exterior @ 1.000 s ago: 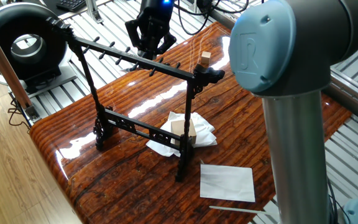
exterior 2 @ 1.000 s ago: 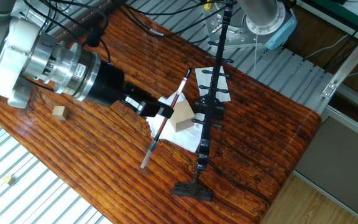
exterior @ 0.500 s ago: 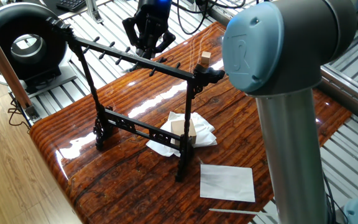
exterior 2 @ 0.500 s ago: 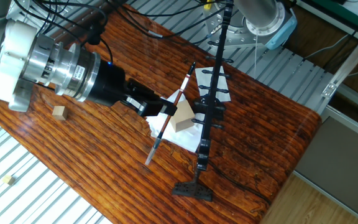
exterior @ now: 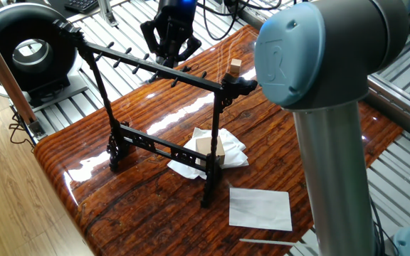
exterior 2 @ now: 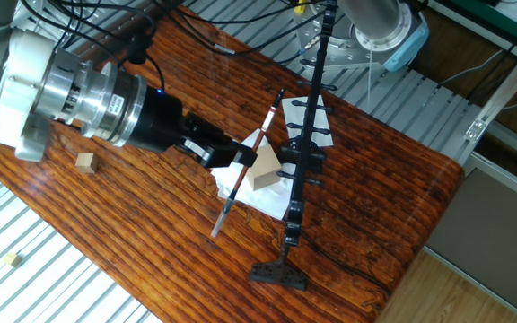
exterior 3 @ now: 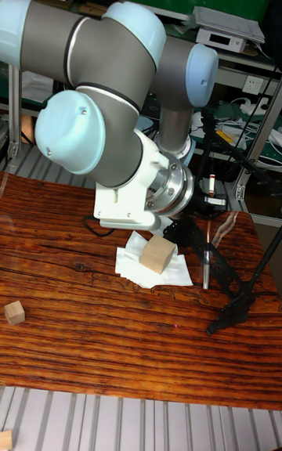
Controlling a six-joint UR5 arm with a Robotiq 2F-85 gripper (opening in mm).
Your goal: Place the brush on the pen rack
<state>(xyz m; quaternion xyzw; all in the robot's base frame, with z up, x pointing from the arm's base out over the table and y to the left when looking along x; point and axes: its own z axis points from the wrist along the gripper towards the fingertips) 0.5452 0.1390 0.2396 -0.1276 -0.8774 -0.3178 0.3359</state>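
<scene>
The black two-finger gripper (exterior 2: 225,161) pinches the slender dark writing brush (exterior 2: 246,164) near mid-shaft, so both ends project clear of the fingers and can bridge the pegs. The brush is held roughly level, just at 9 o'clock of the black metal pen rack's (exterior 2: 300,170) peg-lined top bar in the overhead fixed view (contact cannot be judged), above a crumpled white tissue (exterior 2: 232,182) carrying a pale wooden block (exterior 2: 263,168); likely still approaching the rack
</scene>
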